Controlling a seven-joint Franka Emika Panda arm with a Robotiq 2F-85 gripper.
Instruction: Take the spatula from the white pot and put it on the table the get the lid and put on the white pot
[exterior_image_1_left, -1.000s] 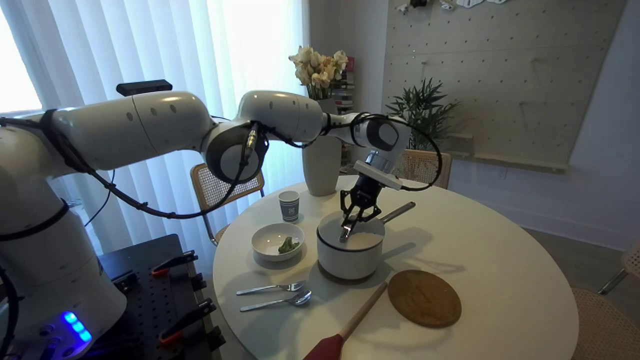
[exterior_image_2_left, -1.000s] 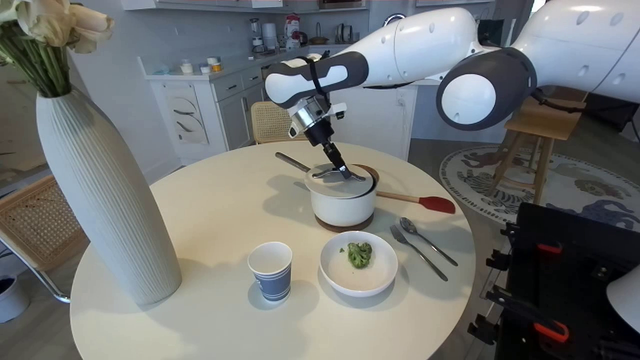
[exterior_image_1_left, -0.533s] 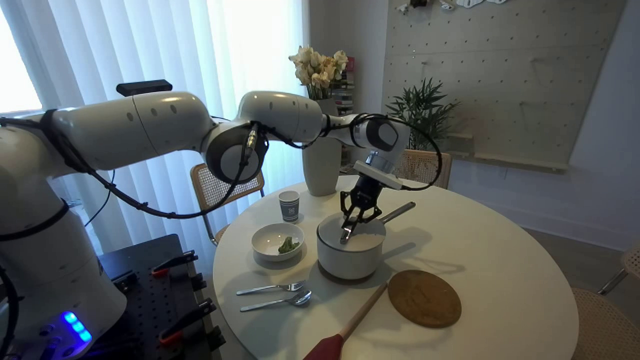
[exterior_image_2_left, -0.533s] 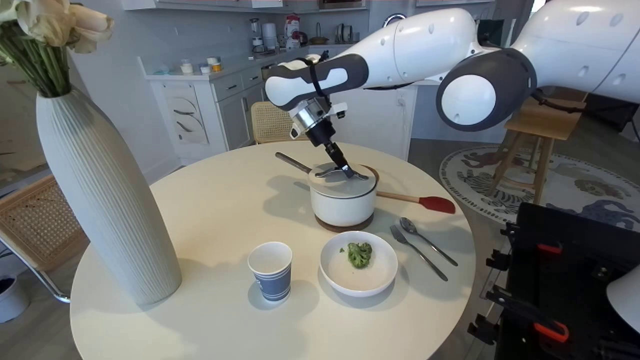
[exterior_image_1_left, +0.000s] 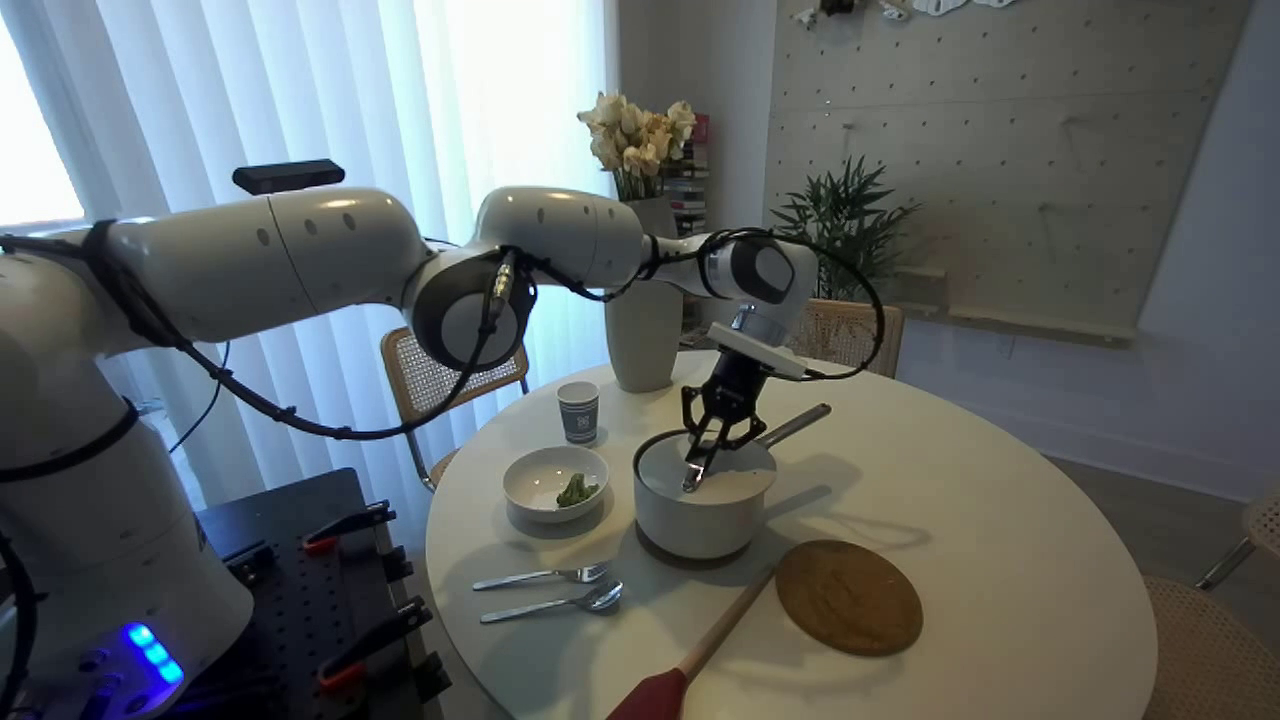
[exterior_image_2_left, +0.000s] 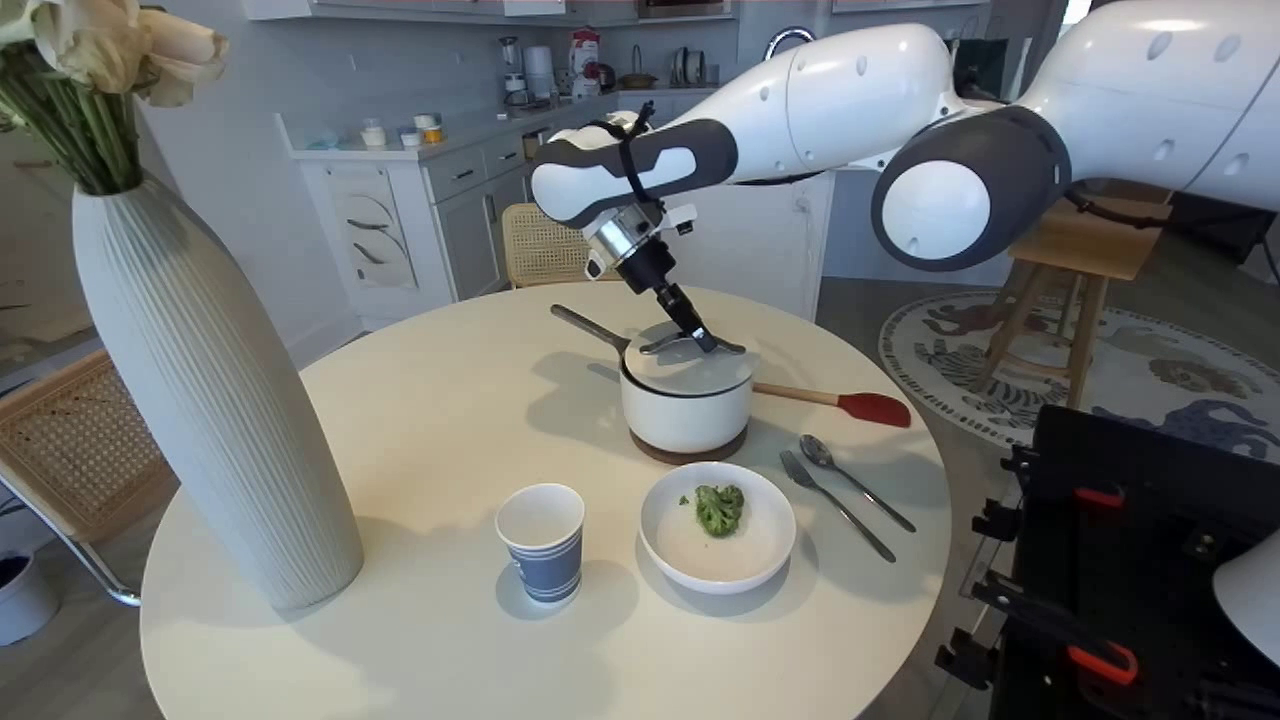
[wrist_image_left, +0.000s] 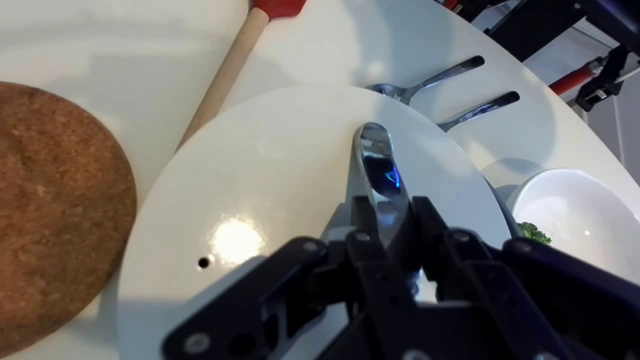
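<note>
The white pot (exterior_image_1_left: 700, 530) stands on a brown disc on the white table (exterior_image_1_left: 1010, 590); it also shows in an exterior view (exterior_image_2_left: 688, 422). The pale lid (exterior_image_2_left: 668, 374) lies over the pot's mouth, a little off-centre, with dark rim showing on one side. Whether it rests fully on the rim I cannot tell. My gripper (exterior_image_1_left: 703, 455) is shut on the lid's metal strap handle (wrist_image_left: 377, 155); the jaws (wrist_image_left: 392, 210) close around it in the wrist view. The spatula (exterior_image_1_left: 728, 622), wooden handle and red head, lies on the table beside the pot, also seen in the wrist view (wrist_image_left: 227, 75).
A brown round disc (exterior_image_1_left: 850, 598) lies beside the pot. A white bowl with broccoli (exterior_image_2_left: 690, 560), a paper cup (exterior_image_2_left: 545, 545), a fork (exterior_image_2_left: 835, 505) and a spoon (exterior_image_2_left: 855, 478) are near it. A tall vase (exterior_image_2_left: 220, 400) stands on the table.
The lid has slid across the pot's mouth with my gripper, from overhanging one side, through nearly centred, to slightly off the opposite side. The handle stays held. The spatula and pot have not visibly moved.
</note>
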